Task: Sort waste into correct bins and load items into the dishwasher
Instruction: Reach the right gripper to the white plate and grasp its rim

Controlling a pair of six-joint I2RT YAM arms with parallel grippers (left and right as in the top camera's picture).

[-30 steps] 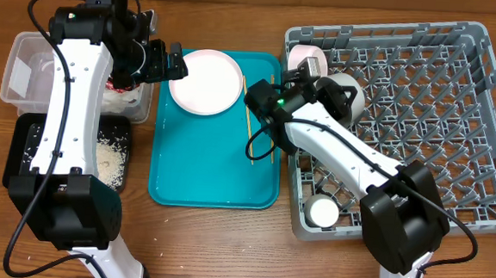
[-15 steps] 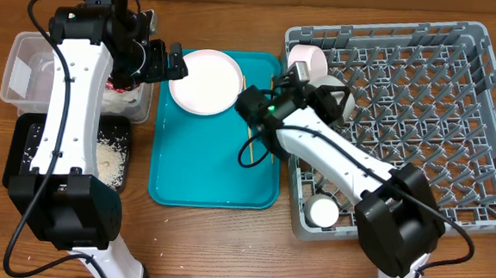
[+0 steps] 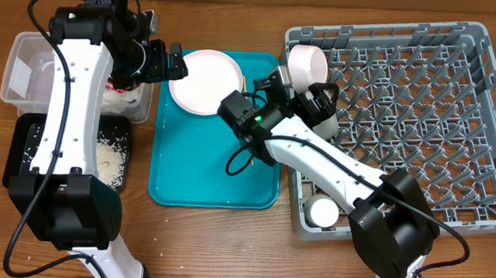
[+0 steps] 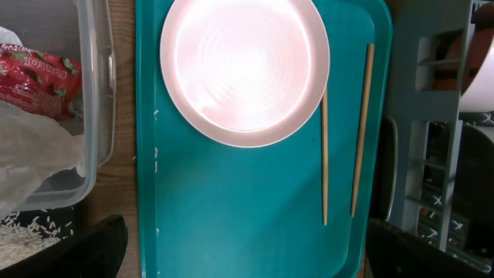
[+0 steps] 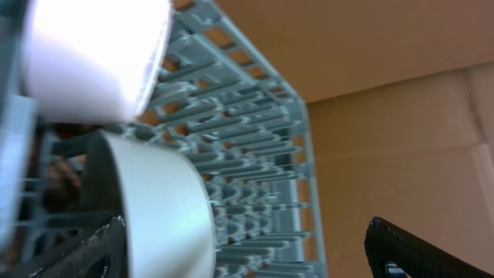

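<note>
A pale pink plate lies at the far end of the teal tray. My left gripper hovers open just left of the plate, holding nothing. In the left wrist view its fingers frame the tray, with the plate and two chopsticks ahead. My right gripper stands open over the rack's left edge, toward its far end. The white bowl rests on edge there, close to one finger and free of both. The small pink dish stands beside it. A white cup sits in the grey dish rack.
The clear tub at far left holds the napkin and red wrapper. In front of it, the black tray holds rice scraps. My right forearm crosses the tray's right edge and hides part of the chopsticks in the overhead view.
My right gripper has opened wide and let go of the bowl in the rack, while its wrist swung left over the tray. The left arm has not moved.
</note>
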